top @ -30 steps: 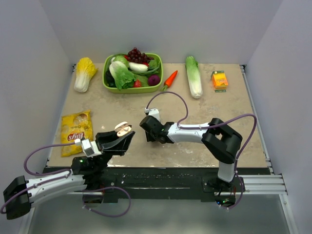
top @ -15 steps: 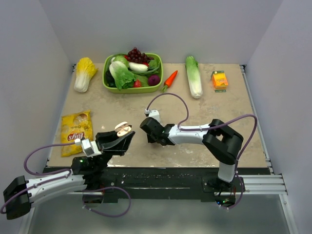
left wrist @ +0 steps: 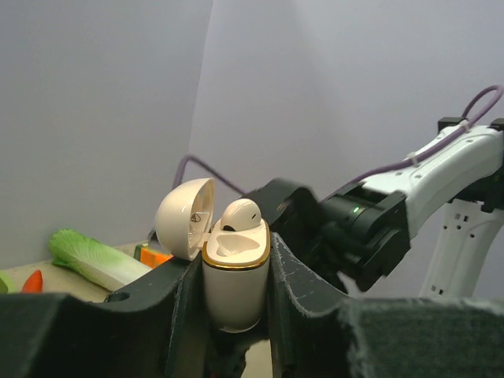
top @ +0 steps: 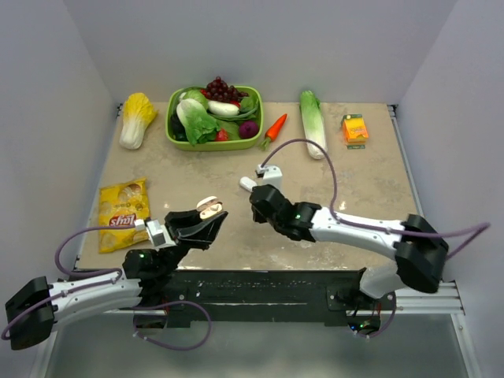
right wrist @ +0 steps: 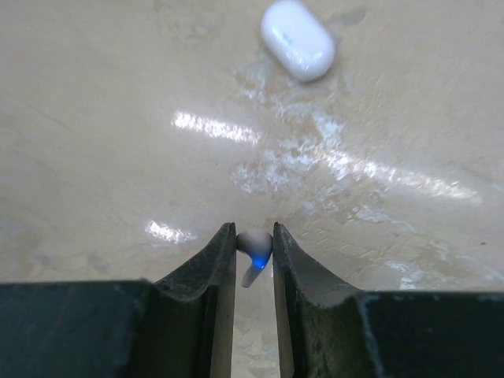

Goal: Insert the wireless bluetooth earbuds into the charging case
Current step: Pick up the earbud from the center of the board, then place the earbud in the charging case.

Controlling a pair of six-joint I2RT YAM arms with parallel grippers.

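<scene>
My left gripper (top: 209, 216) is shut on the charging case (top: 209, 207) and holds it upright above the table's near edge. In the left wrist view the case (left wrist: 236, 283) is white with a gold rim, its lid (left wrist: 184, 217) hinged open to the left. One white earbud (left wrist: 240, 214) sits in its right socket; the other socket is empty. My right gripper (top: 258, 201) is just right of the case, low over the table. In the right wrist view it (right wrist: 254, 238) is shut on a pale-grey earbud (right wrist: 253, 247) showing a blue light.
A small white oval object (right wrist: 298, 39) lies on the table ahead of my right gripper, also visible from above (top: 247, 183). A green basket (top: 211, 146) of vegetables, yellow cabbage (top: 136, 118), carrot (top: 275, 126), green cabbage (top: 313, 122) and orange box (top: 355, 128) line the back. A chips bag (top: 123, 213) lies left.
My right arm has stretched out and its gripper has moved right and slightly back, away from the case. My left gripper has shifted a little to the right with the case.
</scene>
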